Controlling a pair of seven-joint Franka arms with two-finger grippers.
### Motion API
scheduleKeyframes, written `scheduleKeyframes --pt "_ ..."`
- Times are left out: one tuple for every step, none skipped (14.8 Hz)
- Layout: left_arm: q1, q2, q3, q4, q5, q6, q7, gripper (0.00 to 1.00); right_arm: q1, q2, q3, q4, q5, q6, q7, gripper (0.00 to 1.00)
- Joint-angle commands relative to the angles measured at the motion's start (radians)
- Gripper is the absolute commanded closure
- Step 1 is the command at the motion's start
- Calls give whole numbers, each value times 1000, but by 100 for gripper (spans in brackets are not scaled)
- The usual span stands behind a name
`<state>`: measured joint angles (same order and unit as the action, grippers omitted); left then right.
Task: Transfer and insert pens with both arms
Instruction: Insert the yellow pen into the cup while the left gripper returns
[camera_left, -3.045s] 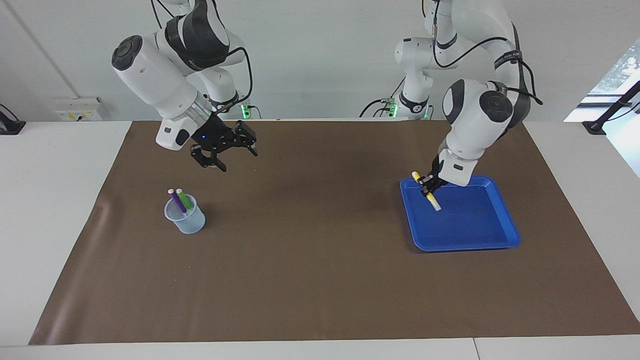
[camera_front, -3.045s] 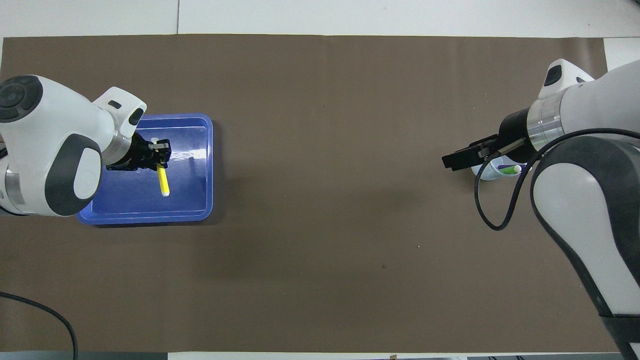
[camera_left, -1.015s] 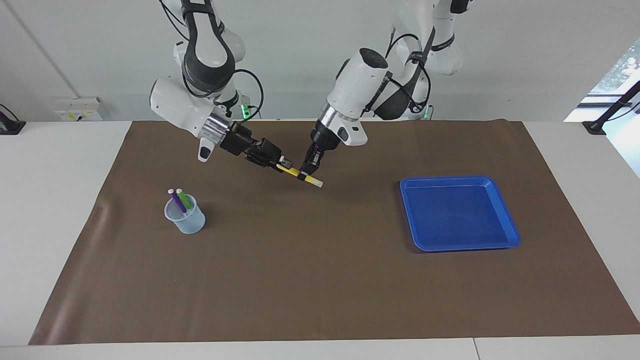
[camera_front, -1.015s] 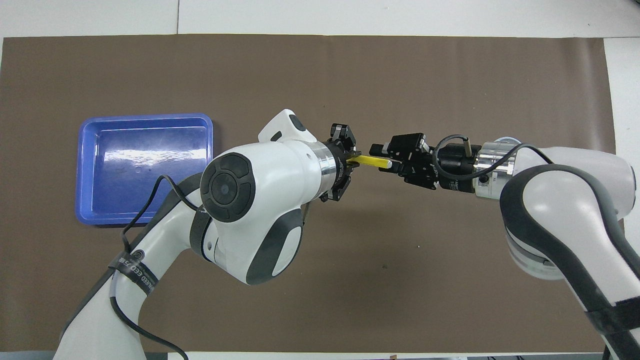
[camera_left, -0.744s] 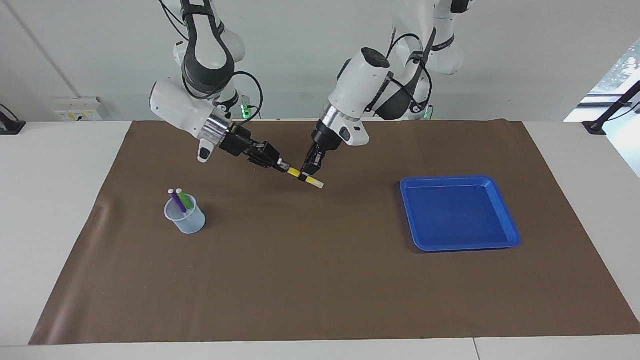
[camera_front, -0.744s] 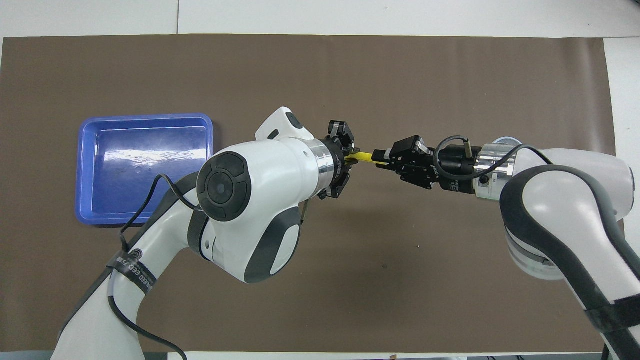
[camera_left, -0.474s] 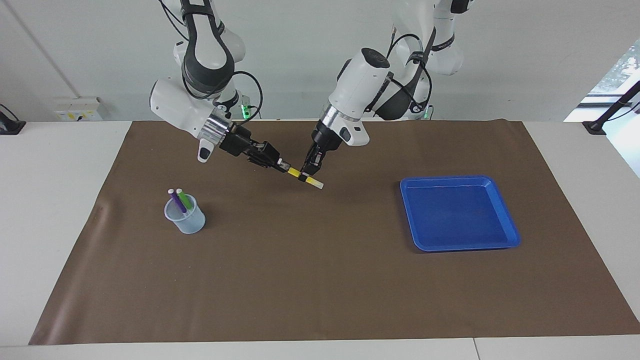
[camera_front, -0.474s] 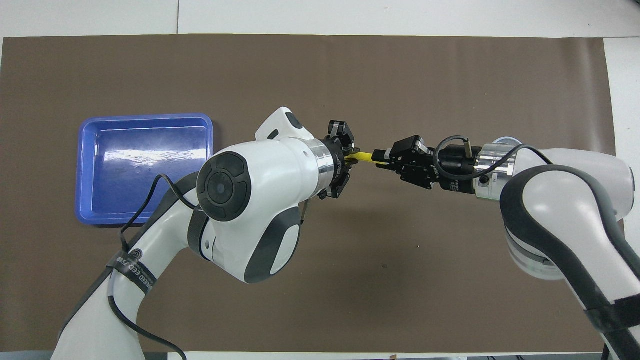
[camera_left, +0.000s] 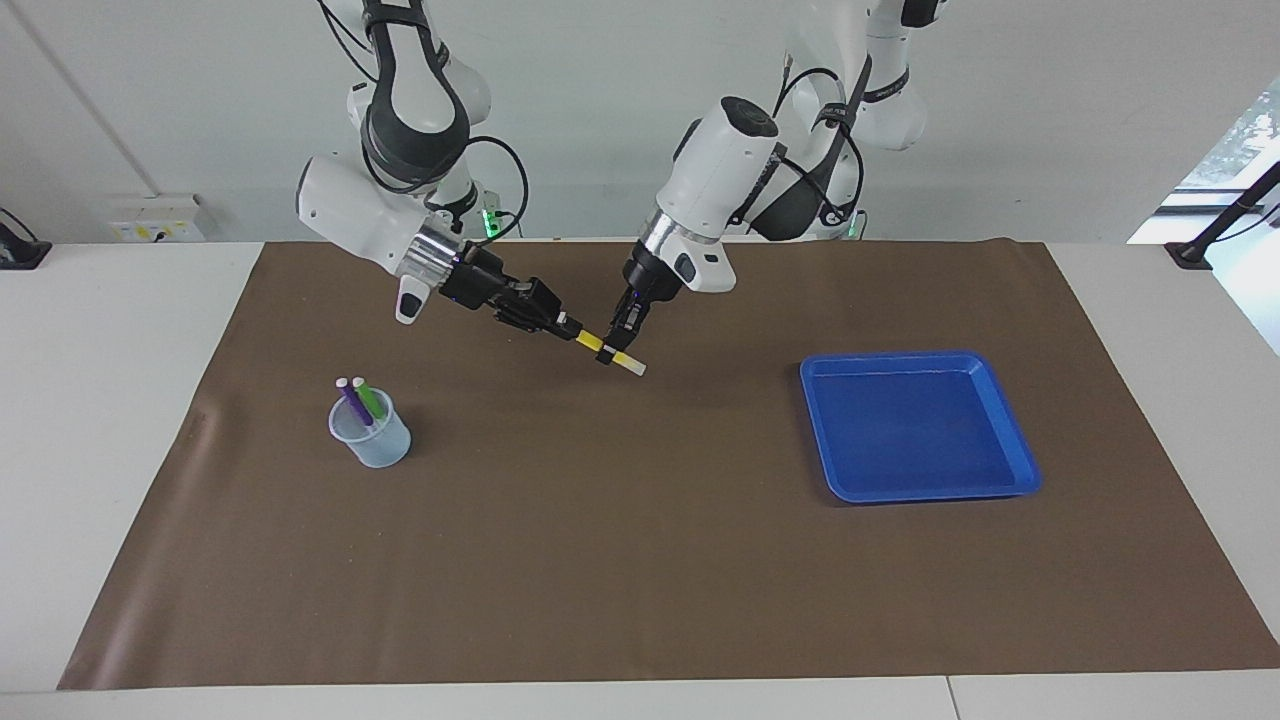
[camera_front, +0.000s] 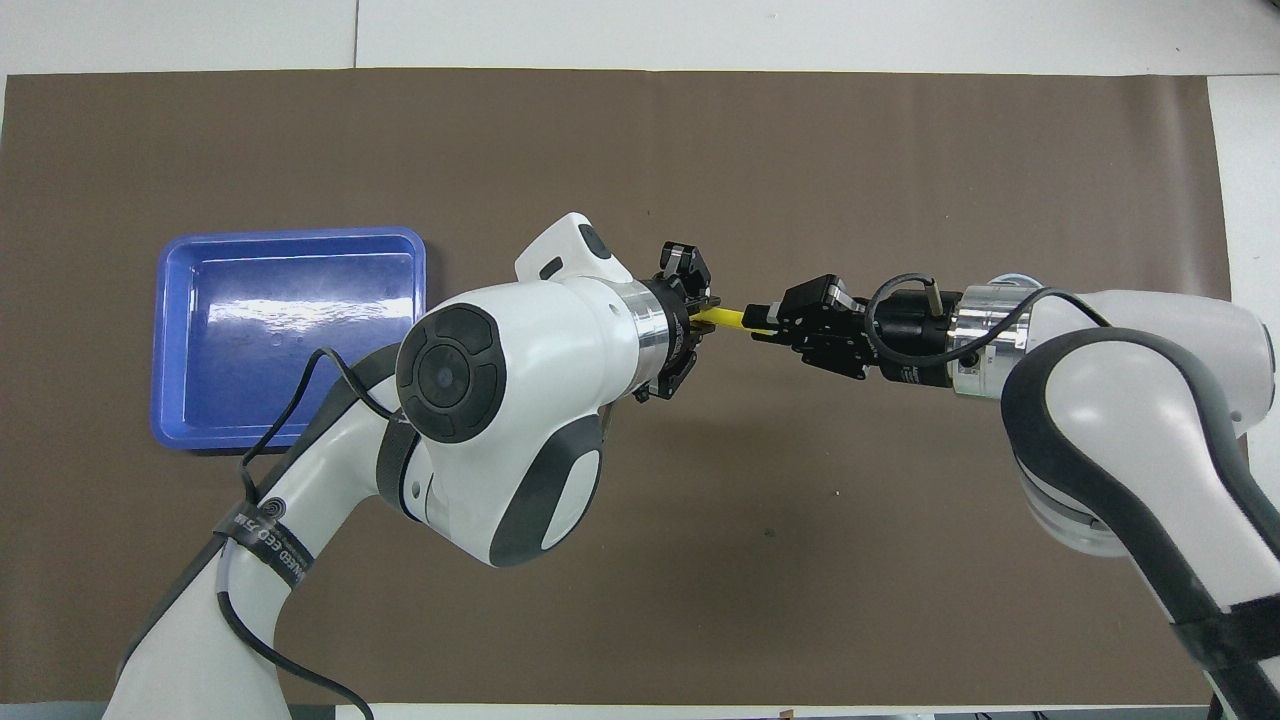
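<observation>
The yellow pen (camera_left: 626, 361) hangs in the air over the middle of the brown mat, tilted, held at one end by my right gripper. My left gripper (camera_left: 610, 352) is opening to let go of it near its pale cap end. My right gripper (camera_left: 570, 331) is shut on its other end. In the overhead view the yellow pen (camera_front: 730, 318) bridges the left gripper (camera_front: 706, 313) and the right gripper (camera_front: 768, 323). The purple pen (camera_left: 352, 400) and the green pen (camera_left: 369, 398) stand in a clear cup (camera_left: 372, 445) toward the right arm's end of the table.
A blue tray (camera_left: 915, 425) lies on the mat toward the left arm's end and holds nothing; it also shows in the overhead view (camera_front: 290, 335). The brown mat (camera_left: 640, 560) covers most of the table. Green lights show on my own two arms by the wall.
The left gripper carried the yellow pen from the blue tray to mid-table. The right gripper came over from above the cup, slid onto the pen's free end and closed on it.
</observation>
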<state>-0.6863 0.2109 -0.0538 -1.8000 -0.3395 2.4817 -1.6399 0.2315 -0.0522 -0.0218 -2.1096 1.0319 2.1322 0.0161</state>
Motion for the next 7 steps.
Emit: scheduleKeyframes --pt "60 -13 11 2 11 -101 165 0 -81 89 2 219 -313 -199 12 100" --pt "82 -27 12 2 11 -150 237 0 -101 122 2 308 -417 -280 4 100" --pt "111 -33 12 2 11 -191 314 0 -118 149 2 389 -505 -354 -4 100" --pt "137 -44 12 2 11 -240 406 0 -129 170 2 449 -589 -414 -40 100" --pt "172 -51 14 2 13 -298 513 0 -135 187 2 492 -675 -449 -127 100" --pt "204 -61 14 -4 14 -344 610 0 -133 195 2 517 -772 -460 -237 100" --pt "238 -71 14 -12 31 -375 703 0 -133 196 2 522 -882 -456 -346 100"
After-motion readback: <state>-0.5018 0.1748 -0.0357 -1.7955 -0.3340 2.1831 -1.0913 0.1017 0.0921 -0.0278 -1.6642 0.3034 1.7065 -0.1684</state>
